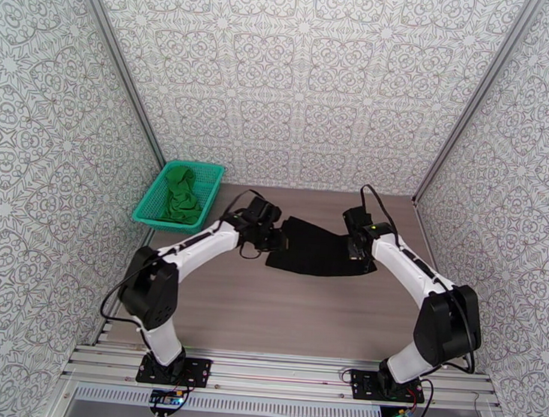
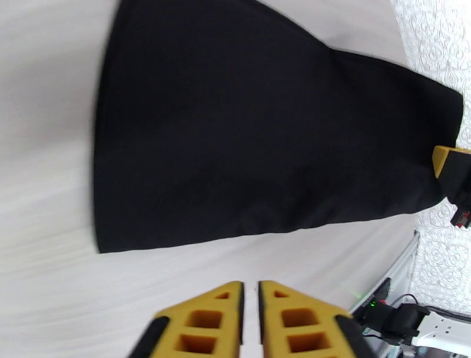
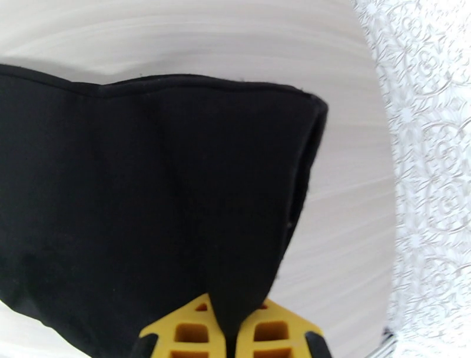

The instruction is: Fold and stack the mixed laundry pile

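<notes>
The black garment (image 1: 318,248) of the laundry pile lies spread flat on the table's middle, between my two arms. My right gripper (image 3: 232,309) is shut on its right edge, and a fold of black cloth (image 3: 176,194) runs down between the yellow fingers. My left gripper (image 2: 251,287) sits just off the garment's left edge (image 2: 118,194), fingers drawn together with only a thin slit and nothing in them. From above, the left gripper (image 1: 274,239) and right gripper (image 1: 358,250) flank the cloth. The green T-shirt (image 1: 179,193) lies crumpled in the basket.
The teal mesh basket (image 1: 151,210) stands at the back left of the table, against the patterned wall. Patterned walls close in three sides. Bare wooden tabletop (image 1: 282,311) stretches from the garment to the arm bases.
</notes>
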